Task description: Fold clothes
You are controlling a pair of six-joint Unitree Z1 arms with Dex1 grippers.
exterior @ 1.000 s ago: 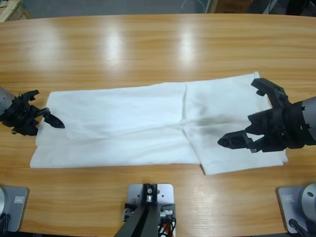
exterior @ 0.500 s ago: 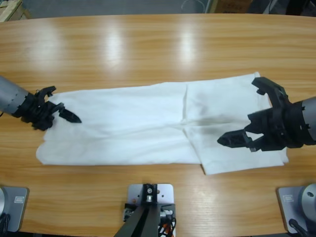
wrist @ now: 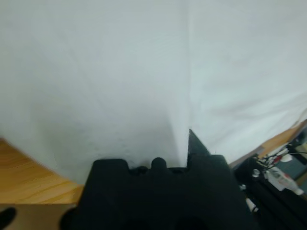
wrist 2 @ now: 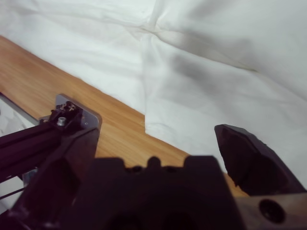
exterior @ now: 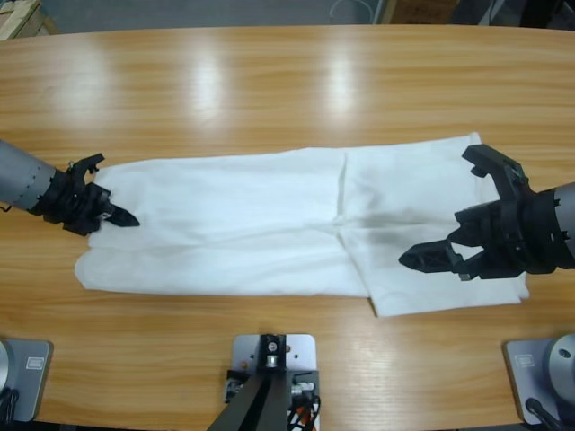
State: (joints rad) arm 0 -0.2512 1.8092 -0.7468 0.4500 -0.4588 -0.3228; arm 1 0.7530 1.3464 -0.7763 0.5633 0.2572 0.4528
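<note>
Currently the left gripper (exterior: 115,214) is pinching the T-shirt (exterior: 269,224) at its hem end; the right gripper (exterior: 463,211), jaws wide, is hovering over the opposite end. Lifting evenly should avoid wrinkles.

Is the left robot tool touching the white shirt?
Touching. The left wrist view shows the T-shirt cloth running right into the left tool, between its black fingertips; the high view puts that tool on the shirt's end.

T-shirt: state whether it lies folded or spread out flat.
Folded. The T-shirt lies on the table as a long narrow band, no sleeves sticking out, with one layer's edge overlapping near its right end.
</note>
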